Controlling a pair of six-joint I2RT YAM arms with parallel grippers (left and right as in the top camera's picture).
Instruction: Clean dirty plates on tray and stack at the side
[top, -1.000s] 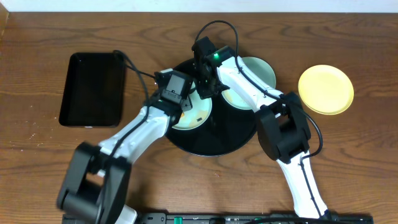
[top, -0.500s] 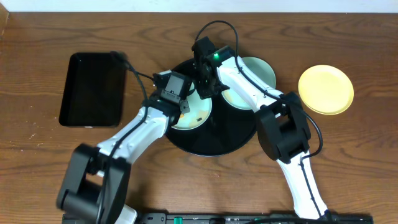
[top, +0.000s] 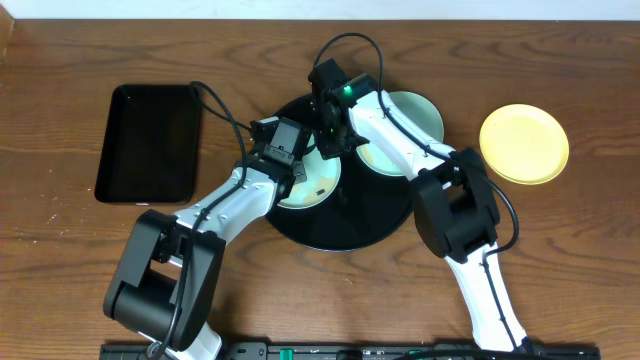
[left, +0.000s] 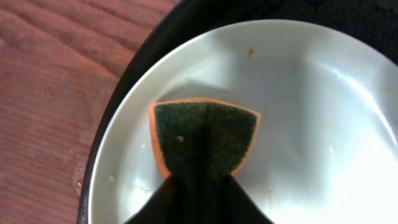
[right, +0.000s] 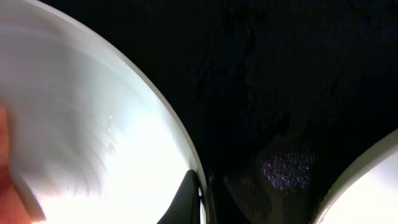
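Note:
Two pale mint plates lie on the round black tray. Over the left plate my left gripper is shut on a green-and-orange sponge, pressed flat on the plate's floor. A few small orange specks remain on this plate. My right gripper is shut on the same plate's rim, one finger inside and one outside. The second mint plate sits at the tray's back right. A yellow plate rests on the table to the right.
A rectangular black tray lies on the wooden table at the left. Both arms crowd over the round tray's back left part, cables looping above them. Wet droplets speckle the tray between the two mint plates.
My left jaws have closed in on the sponge over the left plate. The left arm's lower links have swung slightly right. The right arm has not moved.

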